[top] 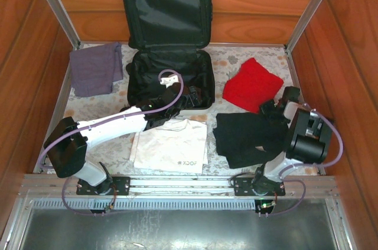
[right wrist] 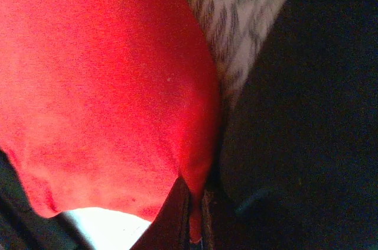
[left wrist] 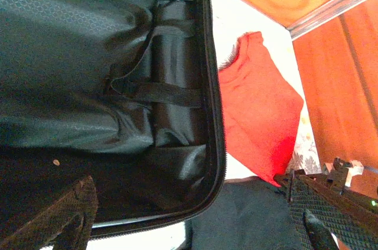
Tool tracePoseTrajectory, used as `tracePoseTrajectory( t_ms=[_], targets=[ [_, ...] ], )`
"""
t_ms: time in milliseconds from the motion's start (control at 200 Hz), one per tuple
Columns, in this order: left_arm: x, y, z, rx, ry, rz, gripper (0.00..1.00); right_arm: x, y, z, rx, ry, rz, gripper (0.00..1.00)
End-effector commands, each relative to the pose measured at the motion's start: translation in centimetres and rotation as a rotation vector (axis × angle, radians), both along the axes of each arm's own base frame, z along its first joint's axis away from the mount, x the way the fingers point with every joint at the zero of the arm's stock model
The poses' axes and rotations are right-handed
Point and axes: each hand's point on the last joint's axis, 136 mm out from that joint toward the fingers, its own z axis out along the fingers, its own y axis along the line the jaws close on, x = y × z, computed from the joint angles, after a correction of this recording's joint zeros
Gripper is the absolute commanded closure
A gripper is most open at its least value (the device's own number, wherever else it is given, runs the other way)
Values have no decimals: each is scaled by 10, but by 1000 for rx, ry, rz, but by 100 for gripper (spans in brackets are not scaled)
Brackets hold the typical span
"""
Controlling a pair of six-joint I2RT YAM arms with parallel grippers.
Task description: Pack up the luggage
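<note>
I'm looking into a wood-panelled booth (top: 266, 2) whose table (top: 236, 61) is covered by a pale flowered cloth. The luggage (top: 168, 78) lies open at upper centre of the overhead view. Its lid stands against the back wall and its black-lined base lies flat on the cloth.

A purple garment (top: 94, 70) lies at upper left, just beside the luggage, and a red garment (top: 253, 83) lies to its right. A black garment (top: 245, 135) sits at lower right and a white shirt (top: 171, 146) at lower centre, just below the case.

My left gripper (top: 190, 97) is at the lower right corner of the case base. In the left wrist view its jaws are spread wide at the bottom corners of the frame, with the luggage (left wrist: 88, 55) lining and straps filling the left. The red garment (left wrist: 260, 108) is to the right and the black garment (left wrist: 248, 214) sits low between the fingers.

My right gripper (top: 273, 108) sits where red meets black. Its wrist view shows the right gripper (right wrist: 192, 220) pressed together, pinching a thin fold of the red garment (right wrist: 100, 84) at its lower edge, with the black garment (right wrist: 307, 114) just beside it on the right.
</note>
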Motion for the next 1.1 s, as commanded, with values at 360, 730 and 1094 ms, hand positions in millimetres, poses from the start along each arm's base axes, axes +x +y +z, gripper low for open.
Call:
tracePoseTrajectory(
  t_ms=[360,730,1094],
  targets=[
    [-6,-10,-4,109,30,-101,12,10,38,77,-153,63,483,22],
    [2,-33,3,151,2,-179,12,135,-20,103,-466,-29,671,16],
    [-1,-65,-12,120,69,-272,12,220,-58,67,-639,-43,778,0]
  ],
)
